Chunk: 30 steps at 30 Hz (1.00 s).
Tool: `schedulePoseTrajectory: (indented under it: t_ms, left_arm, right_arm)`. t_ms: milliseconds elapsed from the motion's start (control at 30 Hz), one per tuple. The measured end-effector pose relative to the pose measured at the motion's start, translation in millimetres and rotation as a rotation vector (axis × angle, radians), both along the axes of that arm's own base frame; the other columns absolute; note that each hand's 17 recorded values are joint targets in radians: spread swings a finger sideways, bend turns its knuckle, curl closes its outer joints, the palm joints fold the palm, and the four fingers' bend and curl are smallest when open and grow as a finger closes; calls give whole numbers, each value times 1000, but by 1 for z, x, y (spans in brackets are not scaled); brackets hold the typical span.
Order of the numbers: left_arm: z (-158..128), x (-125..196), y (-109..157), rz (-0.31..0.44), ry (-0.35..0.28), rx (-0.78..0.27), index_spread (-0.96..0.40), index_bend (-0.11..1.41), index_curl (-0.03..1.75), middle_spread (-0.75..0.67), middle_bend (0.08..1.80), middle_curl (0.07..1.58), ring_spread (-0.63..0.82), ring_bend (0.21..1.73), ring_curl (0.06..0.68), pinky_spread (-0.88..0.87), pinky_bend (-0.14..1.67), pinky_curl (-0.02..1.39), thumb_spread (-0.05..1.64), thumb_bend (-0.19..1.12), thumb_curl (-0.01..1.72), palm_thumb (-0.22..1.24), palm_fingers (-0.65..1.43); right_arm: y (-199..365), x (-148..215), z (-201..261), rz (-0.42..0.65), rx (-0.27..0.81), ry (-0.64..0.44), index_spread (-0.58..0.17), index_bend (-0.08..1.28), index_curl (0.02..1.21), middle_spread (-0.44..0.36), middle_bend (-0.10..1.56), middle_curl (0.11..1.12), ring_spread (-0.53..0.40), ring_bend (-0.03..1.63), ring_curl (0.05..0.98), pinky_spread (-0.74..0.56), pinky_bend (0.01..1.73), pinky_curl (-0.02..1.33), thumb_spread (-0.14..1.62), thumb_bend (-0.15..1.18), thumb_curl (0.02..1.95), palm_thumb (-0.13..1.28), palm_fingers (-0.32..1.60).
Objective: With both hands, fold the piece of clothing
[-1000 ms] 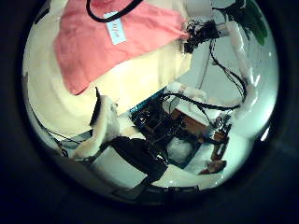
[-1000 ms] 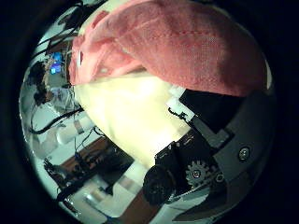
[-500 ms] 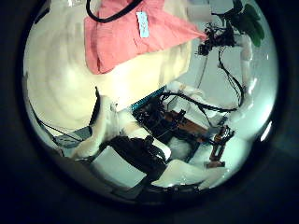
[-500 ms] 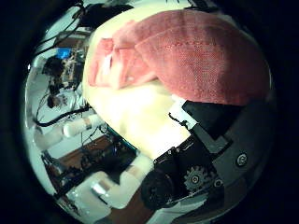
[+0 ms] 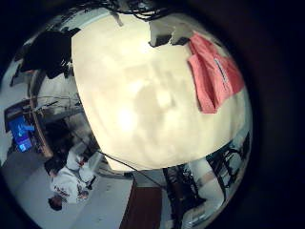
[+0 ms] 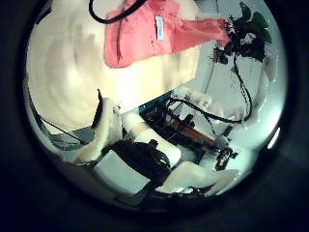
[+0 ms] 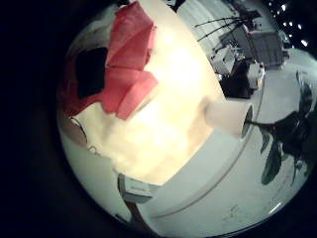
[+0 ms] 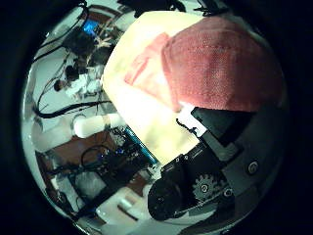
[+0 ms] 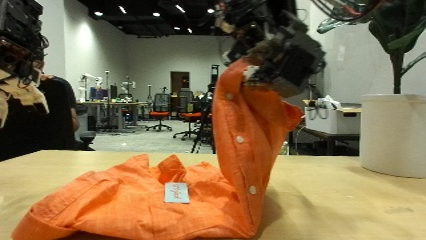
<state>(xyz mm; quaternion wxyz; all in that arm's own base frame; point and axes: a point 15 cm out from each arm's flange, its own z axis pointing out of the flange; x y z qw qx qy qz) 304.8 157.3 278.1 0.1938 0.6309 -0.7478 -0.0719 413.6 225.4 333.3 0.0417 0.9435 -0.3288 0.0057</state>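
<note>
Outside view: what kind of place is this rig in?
Probably a lab or open-plan workspace: a light wooden table holds the orange button-up shirt, with black office chairs on a grey floor, ceiling spotlights, and a white planter.

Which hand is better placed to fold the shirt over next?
Right. The right hand grips the shirt's raised edge above the table; the left hand hangs apart from the cloth.

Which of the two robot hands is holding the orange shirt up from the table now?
The right hand: its fingers are curled round the shirt, lifting one edge high above the table. The left hand hangs apart, touching no cloth.
</note>
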Motion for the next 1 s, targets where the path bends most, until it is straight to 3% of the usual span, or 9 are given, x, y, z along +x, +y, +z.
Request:
schedulePoseTrajectory:
  t_ms: [333,467,567,633,667,700,867,967,1000]
  left_arm:
    - [-5,-16,-4,3,5,-3,142,156,273,349,183,267,521,418,223,495,290,320,1220,-5,382,711,-26]
    - [-7,-22,-4,8,9,-4,143,157,273,334,182,269,521,419,225,495,290,321,1211,-7,387,753,-27]
    - [-8,-25,-2,12,6,-5,143,159,275,329,181,269,515,418,226,495,289,321,1205,-9,387,774,-27]
    - [-7,-25,-2,11,5,-3,143,158,275,327,181,269,514,420,227,495,289,321,1197,-11,388,782,-26]
    - [-7,-25,0,11,4,0,143,158,276,327,181,269,513,420,227,495,289,321,1195,-12,388,784,-26]
    - [-7,-26,1,13,4,1,143,158,276,326,181,269,513,421,227,495,288,321,1194,-13,388,786,-26]
    - [-8,-24,-1,8,7,4,145,163,281,318,182,270,511,419,227,495,286,321,1193,-17,382,779,-23]
    - [-8,-24,-3,3,8,5,144,166,285,317,180,271,511,417,226,495,284,321,1197,-18,378,769,-21]
    - [-8,-23,-4,1,6,5,144,165,286,317,180,271,511,417,226,495,283,321,1198,-17,378,767,-21]
  right_arm:
    - [141,-4,-76,153,-42,56,-297,1031,896,-166,1269,901,-244,1343,807,-302,1080,1121,1130,77,968,1099,1016]
    - [173,-2,-88,151,39,41,-302,1007,906,-170,1242,902,-242,1335,799,-313,1062,1109,1164,37,955,1034,994]
    - [195,-8,-98,140,118,78,-320,884,890,-182,1179,875,-257,1292,759,-376,1006,1034,1195,2,909,996,890]
    - [196,-5,-104,147,133,89,-317,763,879,-187,1109,857,-273,1245,743,-445,921,983,1208,-4,890,997,555]
    - [194,-2,-104,151,138,91,-316,724,876,-189,1084,852,-280,1238,737,-460,902,966,1211,-6,882,998,475]
    - [193,0,-104,155,147,91,-306,704,870,-180,1055,846,-277,1182,725,-419,811,955,1214,-6,874,999,261]
    - [191,19,-59,157,297,38,-250,594,794,-119,900,790,-221,1008,642,-228,721,888,1197,-2,858,1036,-21]
    - [181,22,-31,159,343,4,-94,271,622,9,609,654,-69,844,547,39,761,829,1155,-3,860,1085,-161]
    - [179,22,-25,158,348,-4,-96,236,600,33,556,628,-39,812,532,65,772,824,1150,-2,861,1092,-189]
